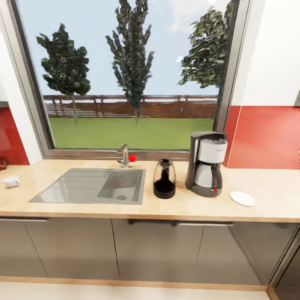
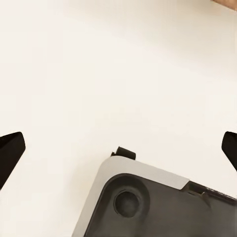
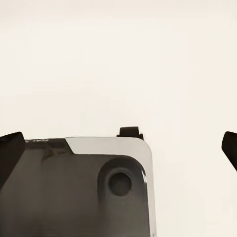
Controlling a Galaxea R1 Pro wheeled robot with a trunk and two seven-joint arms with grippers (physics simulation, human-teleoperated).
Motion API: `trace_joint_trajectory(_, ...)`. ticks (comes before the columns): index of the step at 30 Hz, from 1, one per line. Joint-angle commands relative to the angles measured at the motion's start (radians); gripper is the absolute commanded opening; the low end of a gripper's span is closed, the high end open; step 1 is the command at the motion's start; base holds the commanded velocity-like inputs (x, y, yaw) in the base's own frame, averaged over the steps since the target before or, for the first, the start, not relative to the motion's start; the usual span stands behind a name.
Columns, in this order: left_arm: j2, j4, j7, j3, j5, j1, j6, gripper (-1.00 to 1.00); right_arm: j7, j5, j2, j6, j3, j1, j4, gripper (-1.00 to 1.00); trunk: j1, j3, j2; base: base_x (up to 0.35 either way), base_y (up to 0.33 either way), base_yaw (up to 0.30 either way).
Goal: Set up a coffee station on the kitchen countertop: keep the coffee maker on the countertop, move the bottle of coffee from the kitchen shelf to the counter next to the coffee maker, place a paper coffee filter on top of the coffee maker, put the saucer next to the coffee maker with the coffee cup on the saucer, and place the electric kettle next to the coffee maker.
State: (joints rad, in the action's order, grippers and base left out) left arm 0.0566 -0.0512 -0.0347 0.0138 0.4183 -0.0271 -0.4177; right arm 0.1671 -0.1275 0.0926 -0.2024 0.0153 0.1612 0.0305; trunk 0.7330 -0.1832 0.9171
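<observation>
Head view is looking down on the kitchen worktop (image 1: pixel 258 183), light wood over grey cabinet fronts. Coffee maker (image 1: pixel 206 163) is standing upright on it, right of the sink (image 1: pixel 93 186), under the window's right edge. Electric kettle (image 1: pixel 164 178) is sitting just beside the coffee maker, on its left, btwn it & the sink basin, not touching. Saucer (image 1: pixel 242 198) is lying flat near the coffee maker on its right, nothing on it. Coffee cup (image 1: pixel 11 181) is sitting well apart, at the far left end of the worktop. Faucet (image 1: pixel 124 155) w/ red knob is standing behind the sink.

Wrist views: left hand (image 2: pixel 118 150) & right hand (image 3: pixel 118 150) are both hanging w/ fingers spread wide, gripping nothing, over pale floor & the robot's grey base.
</observation>
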Motion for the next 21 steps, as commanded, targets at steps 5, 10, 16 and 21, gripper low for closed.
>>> trace_joint_trajectory(5,0.000,0.001,-0.004,0.000,0.007,-0.001,-0.003,1.00,0.006,-0.012,0.000,-0.006,0.003,0.001,0.003,1.00,0.001,0.001,0.001,0.252,0.261,-0.085)
trace_joint_trajectory(10,0.000,0.001,-0.004,0.000,0.007,-0.001,-0.003,1.00,0.006,-0.013,0.000,-0.007,0.003,0.002,0.003,1.00,0.001,0.001,0.001,0.245,0.266,-0.008)
trace_joint_trajectory(16,0.000,0.001,-0.004,0.000,0.007,-0.001,-0.004,1.00,0.006,-0.012,0.000,-0.008,0.003,0.001,0.003,1.00,0.001,0.001,0.001,0.156,0.298,0.010)
trace_joint_trajectory(21,0.000,0.001,-0.004,0.000,0.007,-0.001,-0.004,1.00,0.004,-0.012,-0.001,-0.009,0.003,0.001,0.003,1.00,0.001,0.001,0.001,0.021,0.335,0.188)
